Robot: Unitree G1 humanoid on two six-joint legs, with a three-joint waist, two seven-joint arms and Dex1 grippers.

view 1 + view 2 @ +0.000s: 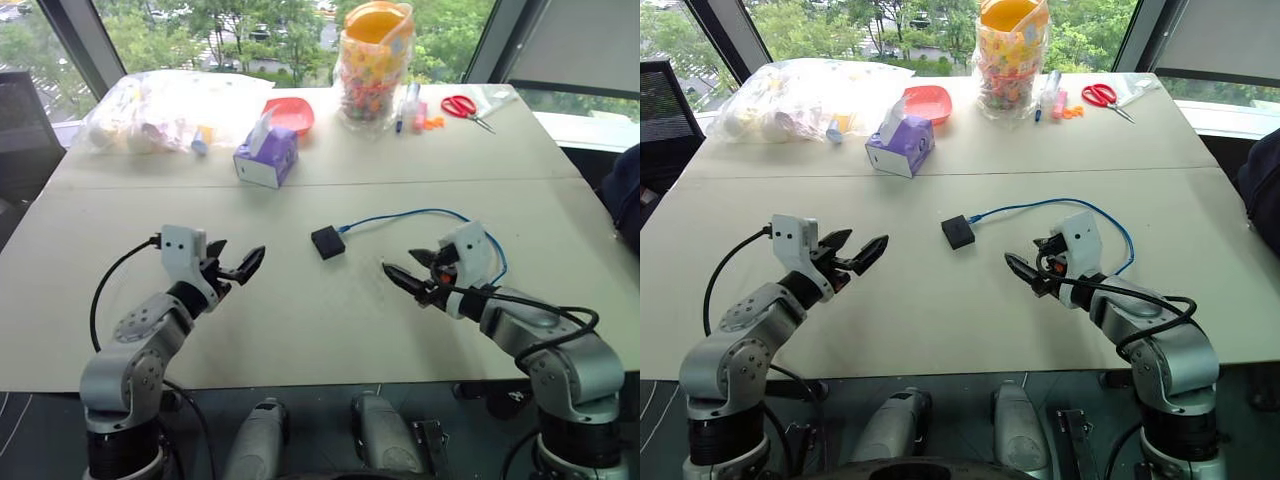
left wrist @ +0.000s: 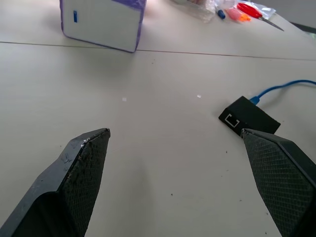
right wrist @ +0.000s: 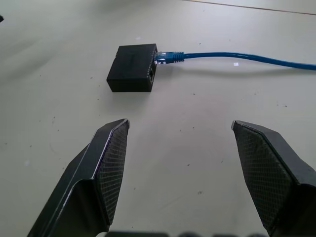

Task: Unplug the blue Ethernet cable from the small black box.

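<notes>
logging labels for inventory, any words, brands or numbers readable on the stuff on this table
No text reads anywhere.
Purple tissue box: a small blue mark on its white side, too small to read.
Small black box: a white outline symbol, no letters.
Clear jar: coloured pattern only, nothing legible.

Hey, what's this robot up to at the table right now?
It is set to unplug the blue Ethernet cable from the small black box, but nothing is held yet. The cable is plugged into the box, which lies on the table between the arms. The left gripper and right gripper hover open on either side of it, apart from both.
</notes>
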